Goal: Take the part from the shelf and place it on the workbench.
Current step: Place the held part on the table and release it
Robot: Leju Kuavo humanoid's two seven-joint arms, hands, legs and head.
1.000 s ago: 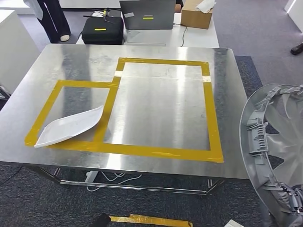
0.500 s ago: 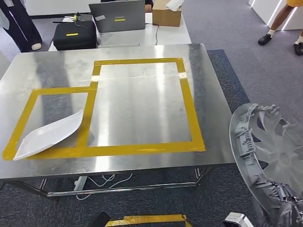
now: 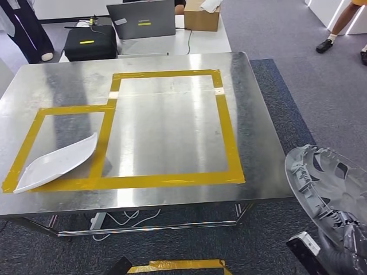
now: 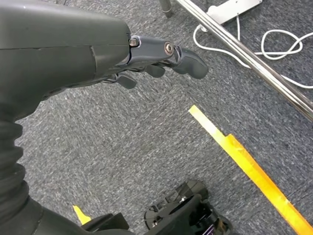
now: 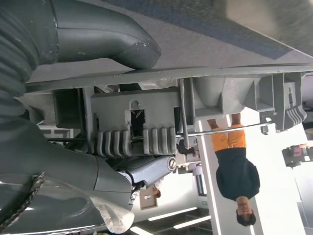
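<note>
Right robot hand (image 3: 346, 249) clamps the grey round part (image 3: 333, 189) by its rim, off the steel surface (image 3: 260, 143), just past its near right corner, above carpet. Left robot hand (image 4: 162, 58) hangs over the floor, fingers loosely extended, holding nothing. White tray (image 3: 56, 163) lies on yellow tape (image 3: 229, 137).

A steel-topped desk (image 3: 173, 132) on a chrome frame stands on grey carpet (image 3: 303, 91). Yellow tape (image 3: 231, 146) marks a large rectangle on its top, with a smaller taped rectangle joined to that one's left side. A white curved panel (image 3: 56, 163) lies in the smaller rectangle, its ends reaching over the tape. White cables (image 3: 129, 217) lie on the floor under the desk, and a strip of yellow tape (image 3: 177, 266) is stuck to the carpet in front. Behind stands a white table (image 3: 203, 40) bearing a black case (image 3: 90, 42), a laptop (image 3: 143, 18) and a cardboard box (image 3: 202, 17).
</note>
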